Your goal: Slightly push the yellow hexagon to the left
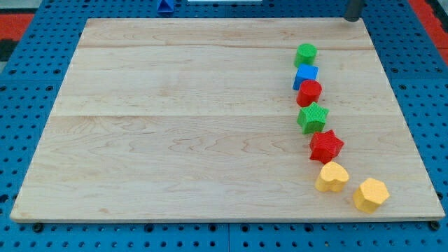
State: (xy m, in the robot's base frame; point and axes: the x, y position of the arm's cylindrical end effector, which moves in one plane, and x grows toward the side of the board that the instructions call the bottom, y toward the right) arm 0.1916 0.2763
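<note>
The camera view shows a pale wooden board (210,119) with visible grain and plank seams, lying on a blue pegboard. The yellow hexagon (370,194) sits near the board's bottom right corner, close to the bottom edge. Just to its left, apart by a small gap, lies a yellow heart (332,177). Above that, a curved chain climbs toward the top edge: a red star (326,145), a green star (312,117), a red round block (309,92), a blue cube (305,75) and a green round block (305,54), each touching or nearly touching the next.

There are no fingers here, only a rod; my tip (353,17) appears as a dark blurred end at the board's top right edge, well apart from every block.

The blocks look like ridged, printed plastic, light and easy to slide.

The risk, I judge, is overshoot: a push that runs long would drive the hexagon into the heart. An off-centre contact could spin the hexagon or send it toward the bottom edge.
</note>
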